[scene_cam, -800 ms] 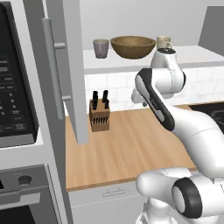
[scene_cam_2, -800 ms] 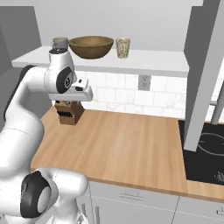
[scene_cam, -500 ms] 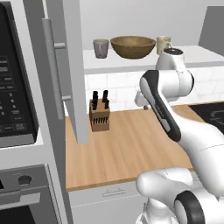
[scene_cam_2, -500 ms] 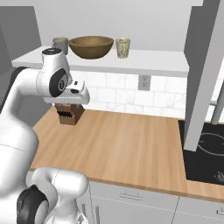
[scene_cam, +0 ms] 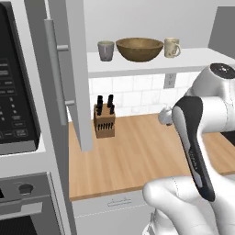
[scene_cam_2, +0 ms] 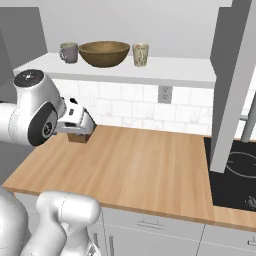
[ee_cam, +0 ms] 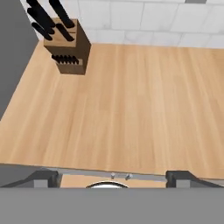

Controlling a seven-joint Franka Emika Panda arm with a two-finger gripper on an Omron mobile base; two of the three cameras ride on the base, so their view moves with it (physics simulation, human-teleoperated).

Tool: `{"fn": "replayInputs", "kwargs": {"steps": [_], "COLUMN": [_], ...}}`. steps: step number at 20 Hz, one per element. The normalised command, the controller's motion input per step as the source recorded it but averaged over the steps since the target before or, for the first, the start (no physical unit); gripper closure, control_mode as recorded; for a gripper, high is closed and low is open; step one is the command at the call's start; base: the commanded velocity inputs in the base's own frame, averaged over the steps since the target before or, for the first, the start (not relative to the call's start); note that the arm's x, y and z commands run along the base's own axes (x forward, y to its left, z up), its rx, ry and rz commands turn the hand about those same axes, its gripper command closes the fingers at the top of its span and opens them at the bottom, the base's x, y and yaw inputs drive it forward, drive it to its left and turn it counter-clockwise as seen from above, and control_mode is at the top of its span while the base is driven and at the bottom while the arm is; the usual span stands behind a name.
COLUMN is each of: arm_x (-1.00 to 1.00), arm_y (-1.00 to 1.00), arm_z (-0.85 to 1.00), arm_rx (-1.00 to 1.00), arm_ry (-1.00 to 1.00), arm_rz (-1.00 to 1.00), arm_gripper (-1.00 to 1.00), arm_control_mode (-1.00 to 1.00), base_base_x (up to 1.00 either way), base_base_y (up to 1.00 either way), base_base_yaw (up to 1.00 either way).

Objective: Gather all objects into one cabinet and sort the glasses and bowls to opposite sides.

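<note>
My hand view shows the wooden counter (ee_cam: 131, 100) and the knife block (ee_cam: 66, 48) at its back left corner — my gripper (ee_cam: 113, 178) empty, fingers spread wide. From the base cameras, the cabinet shelf (scene_cam: 151, 62) holds the brown bowl (scene_cam: 139, 48) between the grey cup (scene_cam: 106, 50) and the cream mug (scene_cam: 171, 47). Since a moment ago my arm has drawn back from the shelf — nothing there moved.
</note>
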Motion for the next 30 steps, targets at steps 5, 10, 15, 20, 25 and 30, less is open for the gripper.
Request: {"fn": "replayInputs", "kwargs": {"steps": [5, 10, 15, 20, 25, 30], "arm_x": [-0.38, -0.09, 0.00, -0.01, -0.27, -0.42], "arm_y": [-0.03, 0.00, 0.00, -0.06, -0.19, -0.09], "arm_z": [0.39, 0.40, 0.10, 0.00, -0.06, -0.12], "arm_rx": [0.08, 0.00, 0.00, 0.00, 0.00, -0.02], "arm_ry": [-0.07, 0.00, 0.00, 0.00, 0.00, 0.00], "arm_rz": [-0.01, -0.04, -0.10, -0.04, 0.00, 0.00], "arm_gripper": [-1.00, -1.00, -1.00, -1.00, -1.00, -1.00], "arm_control_mode": [-1.00, -1.00, -1.00, -1.00, -1.00, -1.00], "base_base_x": [0.00, 0.00, 0.00, 0.00, 0.00, 0.00], "base_base_y": [0.00, 0.00, 0.00, 0.00, 0.00, 0.00], "base_base_yaw": [0.00, 0.00, 0.00, 0.00, 0.00, 0.00]}}
